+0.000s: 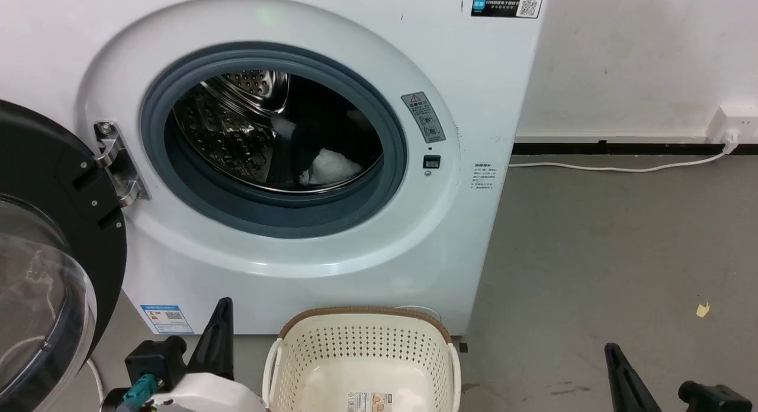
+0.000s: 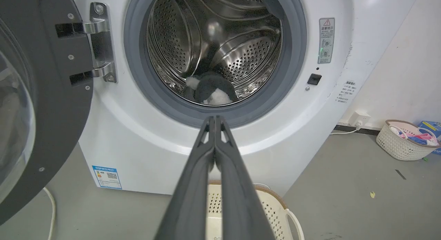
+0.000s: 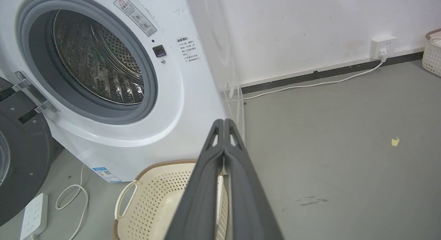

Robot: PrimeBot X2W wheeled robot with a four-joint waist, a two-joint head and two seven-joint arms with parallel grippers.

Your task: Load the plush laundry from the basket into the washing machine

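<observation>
At the tips of the left gripper [image 2: 215, 119], jaws are pressed flat together w/ nothing between them. Same at the right gripper [image 3: 224, 122]: jaws shut tight, empty. Both hang low in front of the washing machine [image 1: 331, 264], the left aimed at the open mouth, the right off toward the machine's right edge and the bare floor [image 1: 622, 252].

Just below and between them sits the basket [image 1: 361, 314], close in front of the machine. Its visible part is bare down to the label sticker; the near end is cut off, so can't vouch for that bit. Further in, the plush laundry [image 2: 212, 90] lies at the bottom of the drum [image 2: 241, 53], black w/ white patches, close behind the door seal [image 1: 272, 219] and apart from both grippers. The door [image 1: 59, 222] is swung wide at the left, beside the left arm.

Judgement: loading looks done, or v. nearly. Risks from here:
- Plush sits near the front lip, so shutting the door w/o a nudge deeper could pinch fluff in the seal.
- A sideways swing of the left arm could clip the door rim, it's that near.
- The basket looks light and is right under the fingers; either arm dropping carelessly could shove or tip it.
- Cord [image 3: 74, 198] and power strip [image 3: 32, 216] lie on the floor by the door: wheel snag poss. if the base rolls that way.
</observation>
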